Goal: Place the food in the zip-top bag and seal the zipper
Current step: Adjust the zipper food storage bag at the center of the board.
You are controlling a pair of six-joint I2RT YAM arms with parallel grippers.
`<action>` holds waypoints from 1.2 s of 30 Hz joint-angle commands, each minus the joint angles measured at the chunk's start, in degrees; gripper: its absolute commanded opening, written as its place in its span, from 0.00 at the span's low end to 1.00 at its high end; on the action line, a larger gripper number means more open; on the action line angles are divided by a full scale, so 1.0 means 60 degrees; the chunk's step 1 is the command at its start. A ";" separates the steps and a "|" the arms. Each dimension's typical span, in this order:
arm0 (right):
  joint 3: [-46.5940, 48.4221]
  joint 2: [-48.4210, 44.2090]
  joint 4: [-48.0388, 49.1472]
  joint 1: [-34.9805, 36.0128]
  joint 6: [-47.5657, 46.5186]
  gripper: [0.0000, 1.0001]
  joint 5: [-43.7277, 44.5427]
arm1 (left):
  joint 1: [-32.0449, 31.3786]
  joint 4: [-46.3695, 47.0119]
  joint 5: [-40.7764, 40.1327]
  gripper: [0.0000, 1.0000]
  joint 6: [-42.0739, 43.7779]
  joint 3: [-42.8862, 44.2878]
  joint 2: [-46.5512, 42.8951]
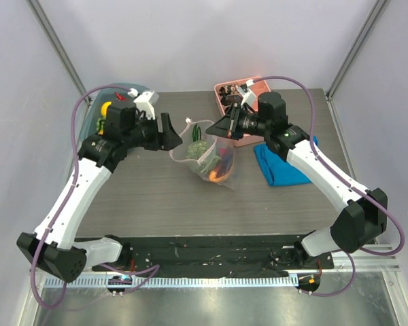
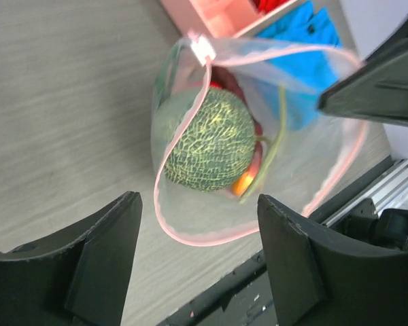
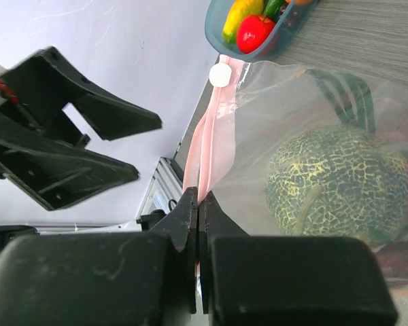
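The zip-top bag [image 1: 211,159] stands on the table between both arms with its mouth gaping. Inside lie food pieces: a green netted ball [image 2: 209,140], something orange [image 2: 243,183] and red bits. Its pink zipper [image 2: 160,219] curves round the mouth, and the white slider [image 2: 202,46] sits at the far end. My right gripper [image 3: 199,202] is shut on the pink zipper strip [image 3: 214,142] at the bag's right edge. Left of the mouth, my left gripper [image 2: 198,241] hangs open with nothing between its fingers. More food [image 3: 255,30] lies in a teal basket [image 1: 115,95].
A pink divided tray [image 1: 255,87] stands at the back right, behind my right gripper [image 1: 213,129]. A blue folded cloth [image 1: 280,166] lies under the right arm. The teal basket sits at the back left, behind my left gripper [image 1: 175,136].
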 commanded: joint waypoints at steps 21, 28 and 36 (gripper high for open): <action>0.0467 -0.0435 -0.1343 -0.0013 -0.2296 0.01 0.0415 | -0.0561 -0.0336 0.2891 0.00 -0.0774 0.1099 0.1578; -0.0499 -0.0347 -0.1079 -0.0014 -0.2604 0.01 0.0546 | 0.0334 -0.0479 0.3111 0.04 -0.0293 0.0658 0.2018; -0.0105 -0.0186 -0.0947 -0.0013 -0.2516 0.01 0.0460 | 0.2015 -0.0056 0.3374 0.87 0.0176 0.1096 0.1242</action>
